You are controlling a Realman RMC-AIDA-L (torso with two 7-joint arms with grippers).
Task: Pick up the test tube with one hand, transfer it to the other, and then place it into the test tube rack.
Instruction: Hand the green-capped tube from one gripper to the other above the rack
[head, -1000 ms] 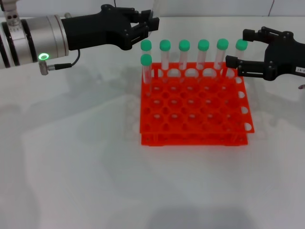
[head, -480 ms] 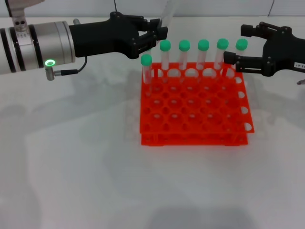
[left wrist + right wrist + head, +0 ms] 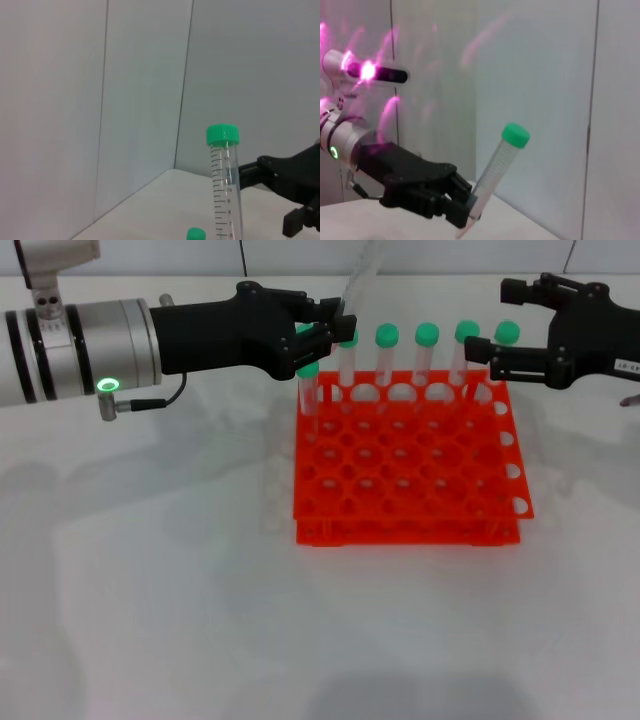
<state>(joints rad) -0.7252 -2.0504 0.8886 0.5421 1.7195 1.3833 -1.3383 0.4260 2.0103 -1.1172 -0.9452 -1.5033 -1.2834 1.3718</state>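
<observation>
One test tube (image 3: 496, 172) sits pinched by its lower end in the left claw (image 3: 322, 330), tilted cap-up toward the wide-spread right claw (image 3: 482, 352), apparently for handover.

We see a white surface (image 3: 200, 590) that fills most of the head view. It is smooth and a bit shiny. In the upper middle of that view, a row of spare tubes (image 3: 427, 350) stands upright, each with a green cap. One more spare tube (image 3: 310, 405) stands alone, just in front of the row's left end. Along the top edge we see a pale grey wall (image 3: 450, 255) with thin dark lines running up it.
</observation>
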